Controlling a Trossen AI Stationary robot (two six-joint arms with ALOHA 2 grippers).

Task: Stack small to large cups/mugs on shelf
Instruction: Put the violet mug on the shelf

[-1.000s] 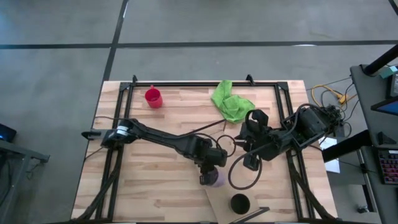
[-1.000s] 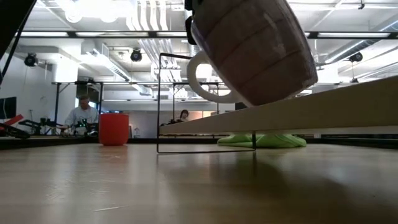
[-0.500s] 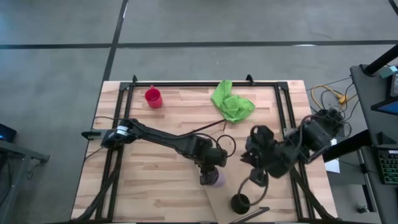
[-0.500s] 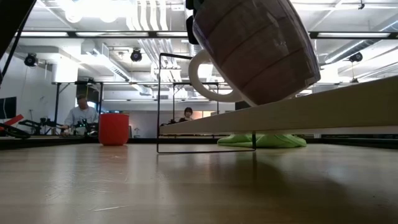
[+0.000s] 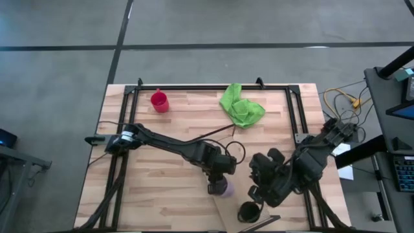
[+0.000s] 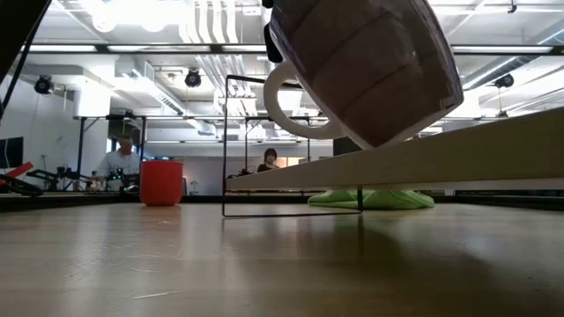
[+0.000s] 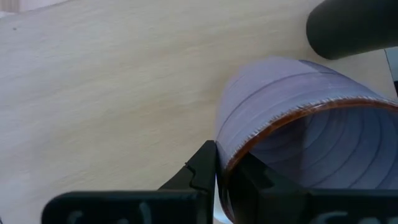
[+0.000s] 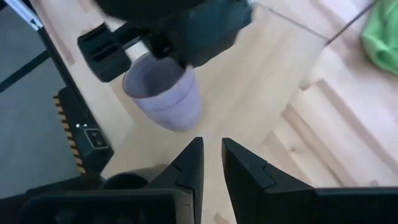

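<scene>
The translucent purple cup [image 5: 225,188] hangs tilted over the light-wood shelf [image 5: 230,212], with my left gripper [image 5: 215,184] shut on it. In the low view the cup [image 6: 361,66] leans just above the shelf [image 6: 423,163]; whether they touch I cannot tell. The black cup [image 5: 249,211] stands on the shelf near the table's near edge. My right gripper [image 5: 256,194] hovers just beyond it, slightly open with nothing between its fingers [image 8: 211,149]. The red cup [image 5: 160,101] stands on its base at the table's far left. My left gripper pinches the purple cup's rim [image 7: 231,163], one finger [image 7: 202,171] outside the wall and one finger [image 7: 252,180] inside. The fingers come slanting down from above. The cup hangs tilted below them, its handle [image 6: 286,97] pointing left in the low view.
A crumpled green cloth [image 5: 240,107] lies at the table's far middle. A dark frame [image 5: 213,87] runs along the table's far edge and sides. Loose black cables [image 5: 236,149] lie between the arms. People sit in the room behind the table.
My right gripper has sunk and gone toward the table's near edge and the black cup, rolling its wrist as it went. The purple cup has tipped a little in my left gripper's hold.
</scene>
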